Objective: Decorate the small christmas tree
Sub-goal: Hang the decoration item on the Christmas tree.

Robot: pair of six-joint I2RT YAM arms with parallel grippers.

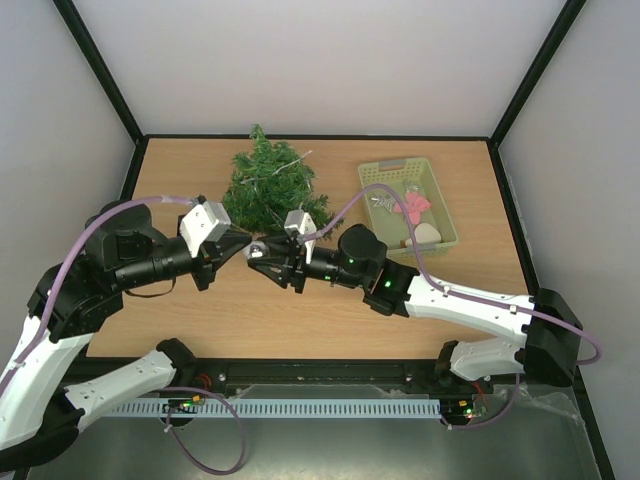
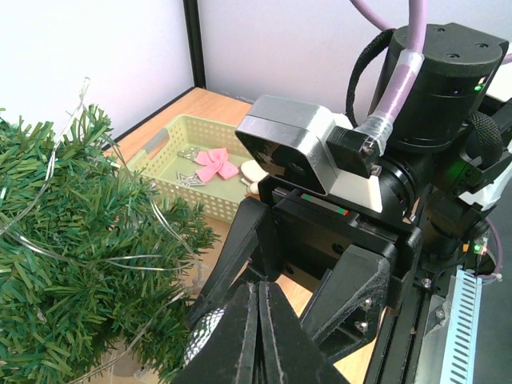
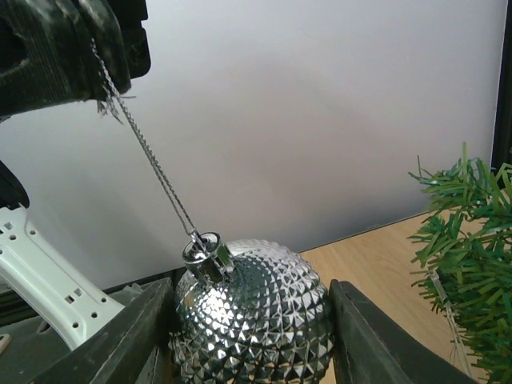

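Bauble time, and we are early in this job. The small christmas tree (image 1: 272, 185) sits at the middle of the counter's (image 1: 300, 320) far edge, and we cannot tell whether it stands upright or leans. A thin pale wire (image 1: 292, 160) is draped through its branches; apart from that we see nothing hanging on it. The pale green basket (image 1: 366, 185), by the far right corner, holds a pink bow (image 2: 214, 164) and some small silvery pieces, so we judge most of the decorating is ahead of us.

Both arms reach in low and meet over the middle of the counter, just on the near side of the tree. The left gripper (image 2: 258, 336) comes in from the left edge with its jaws pressed flat together, pinching the top of a twisted silver thread (image 3: 152, 164). That thread runs down to the cap of a studded silver bauble (image 3: 252, 312).

The right gripper (image 1: 262, 250), forearm stretched level from the right edge, has its jaws at a middling width, one against each side of the bauble, and we read that as a hold. Nothing has touched a branch yet; the ornament hangs between the two grippers, beside the tree's near foliage.
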